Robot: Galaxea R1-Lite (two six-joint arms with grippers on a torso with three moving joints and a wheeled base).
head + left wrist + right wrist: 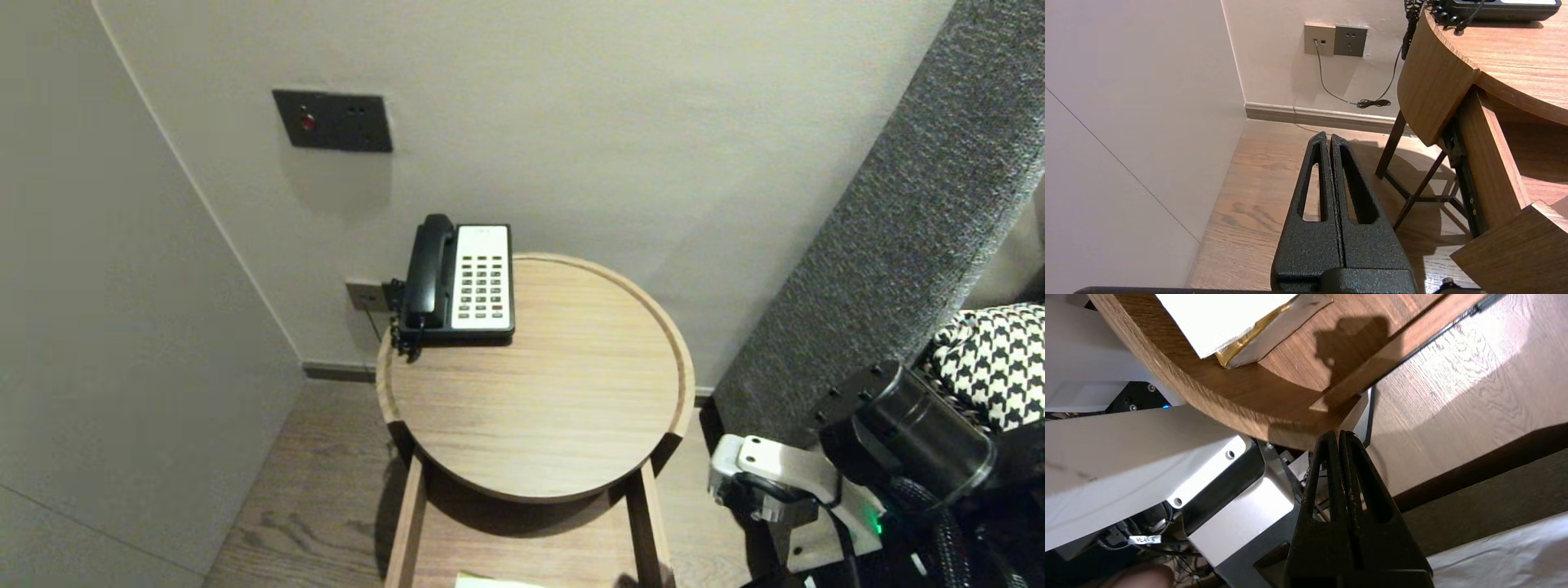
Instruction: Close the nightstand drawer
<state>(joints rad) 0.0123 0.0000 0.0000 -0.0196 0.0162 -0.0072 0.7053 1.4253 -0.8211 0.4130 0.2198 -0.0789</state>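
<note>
The head camera is looking down on the round table [571, 425] from above; both wrist cameras are sitting low beside it, sharing its open drawer [406, 523].

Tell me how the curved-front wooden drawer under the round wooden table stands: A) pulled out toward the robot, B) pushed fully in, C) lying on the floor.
A: the drawer juts out below the tabletop with its inside showing, and the shut right gripper is close by its curved front.
</note>
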